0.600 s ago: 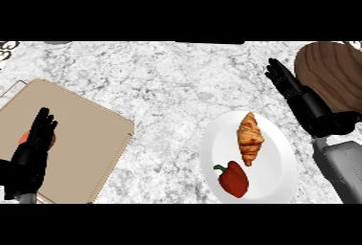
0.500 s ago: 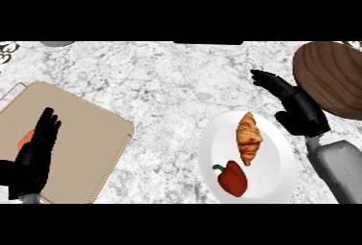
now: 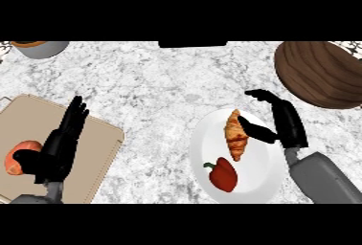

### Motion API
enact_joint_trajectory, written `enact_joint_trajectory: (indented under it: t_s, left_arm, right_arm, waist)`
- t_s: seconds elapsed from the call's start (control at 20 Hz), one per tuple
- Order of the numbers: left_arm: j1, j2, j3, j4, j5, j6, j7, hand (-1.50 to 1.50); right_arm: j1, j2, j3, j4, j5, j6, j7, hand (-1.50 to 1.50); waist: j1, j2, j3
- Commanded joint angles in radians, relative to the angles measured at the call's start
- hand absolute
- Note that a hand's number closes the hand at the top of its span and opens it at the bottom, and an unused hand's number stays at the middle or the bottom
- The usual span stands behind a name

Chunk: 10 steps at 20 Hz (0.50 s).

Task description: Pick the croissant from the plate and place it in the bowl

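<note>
1. The red bell pepper (image 3: 223,174) with a green stem lies on the near half of the white oval plate (image 3: 263,184), which rests on the grey-white marbled table (image 3: 155,86).
2. The left hand (image 3: 60,146) rests over the tan rectangular cutting board (image 3: 96,143) at the view's left, fingers straight and together, holding nothing. A red-orange round fruit (image 3: 17,158) lies on the board just beside it.
3. The golden-brown croissant (image 3: 235,134) lies on the far half of the plate, beyond the pepper.
4. The right hand (image 3: 286,122) hovers at the plate's right edge, fingers apart and partly curled, thumb pointing toward the croissant; contact cannot be determined.
5. The dark brown wooden bowl (image 3: 318,72) stands at the far right, beyond the right hand.
6. A grey round container (image 3: 42,48) sits at the far left edge.
</note>
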<state>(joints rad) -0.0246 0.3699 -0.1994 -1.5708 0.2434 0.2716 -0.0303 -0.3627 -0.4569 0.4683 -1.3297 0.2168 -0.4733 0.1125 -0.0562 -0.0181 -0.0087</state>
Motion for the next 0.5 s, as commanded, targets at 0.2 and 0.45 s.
enact_joint_trajectory:
  t_s: [0.2, 0.45]
  left_arm:
    - [-0.076, -0.038, -0.042, 0.004, -0.018, 0.003, 0.06, 0.0]
    - [-0.088, -0.067, -0.043, 0.061, -0.04, 0.02, 0.033, 0.0]
  right_arm:
    - [0.097, 0.213, 0.187, -0.126, 0.492, -0.446, 0.144, -1.5]
    - [0.076, 0.25, 0.143, -0.163, 0.824, -0.28, 0.49, -1.5]
  waist:
    - [0.018, 0.005, 0.005]
    - [0.002, 0.002, 0.001]
